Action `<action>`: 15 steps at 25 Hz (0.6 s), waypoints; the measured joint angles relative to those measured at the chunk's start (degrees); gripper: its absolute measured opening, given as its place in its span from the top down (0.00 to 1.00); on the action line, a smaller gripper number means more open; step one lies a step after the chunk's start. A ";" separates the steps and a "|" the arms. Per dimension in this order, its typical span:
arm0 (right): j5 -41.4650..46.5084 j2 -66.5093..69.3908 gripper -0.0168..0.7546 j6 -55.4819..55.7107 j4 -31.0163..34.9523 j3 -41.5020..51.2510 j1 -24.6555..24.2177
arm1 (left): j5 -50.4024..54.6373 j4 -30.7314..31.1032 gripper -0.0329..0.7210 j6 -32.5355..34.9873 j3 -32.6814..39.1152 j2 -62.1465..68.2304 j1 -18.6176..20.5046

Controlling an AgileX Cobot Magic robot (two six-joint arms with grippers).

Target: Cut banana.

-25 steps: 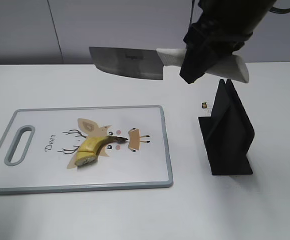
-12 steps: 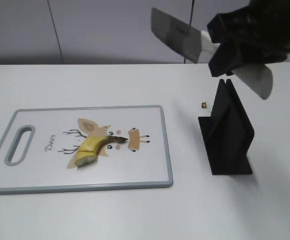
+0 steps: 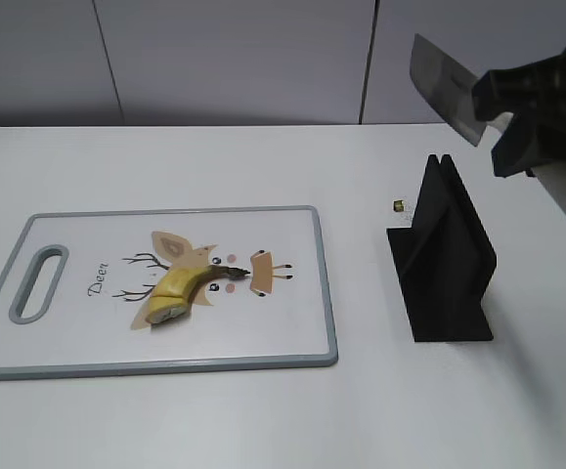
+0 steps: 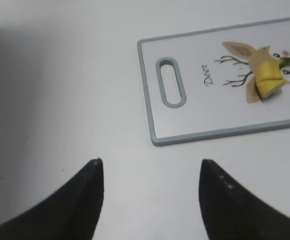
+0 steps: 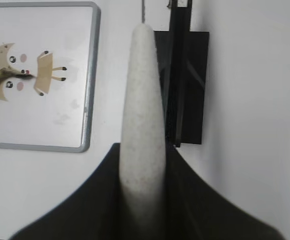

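Your right gripper [image 3: 532, 122] is squeezed tight on the white handle of a big knife [image 3: 446, 86]. It holds the knife up in the air on the far right side, above the black knife stand [image 3: 444, 259]. The shiny blade points up and to the left, and the handle end hangs down to the right. In the right wrist view you see the handle [image 5: 142, 115] running straight between the two black fingers [image 5: 97, 200], with the knife stand right under it.

Your left gripper [image 4: 150, 200] is spread wide with nothing in it. It hangs over the bare white table [image 4: 59, 90], on the near left side of the cutting board [image 4: 185, 135], and it touches nothing.

The banana [image 3: 177, 291] lies on the cutting board [image 3: 307, 347], near the middle, right on top of the deer picture [image 3: 258, 272]. Its dark stem tip points to the right and its pale cut end faces near and left. The banana is well apart from the knife and from both grippers.

A tiny dark thing [image 3: 398, 205] sits on the table just left of the knife stand; it is too small to tell what it is.
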 joint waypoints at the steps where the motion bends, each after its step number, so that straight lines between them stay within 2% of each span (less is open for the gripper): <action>1: -0.05 -0.28 0.77 0.94 -0.80 0.58 0.00 | -0.18 0.00 0.18 0.00 0.00 -1.12 0.00; 8: -1.20 -0.95 0.77 5.98 -4.07 4.09 0.00 | -0.39 0.19 0.18 0.00 0.00 -7.67 0.00; 15: -3.76 0.95 0.77 8.14 -4.88 5.93 0.00 | -0.35 0.26 0.18 -0.02 0.12 -8.27 0.00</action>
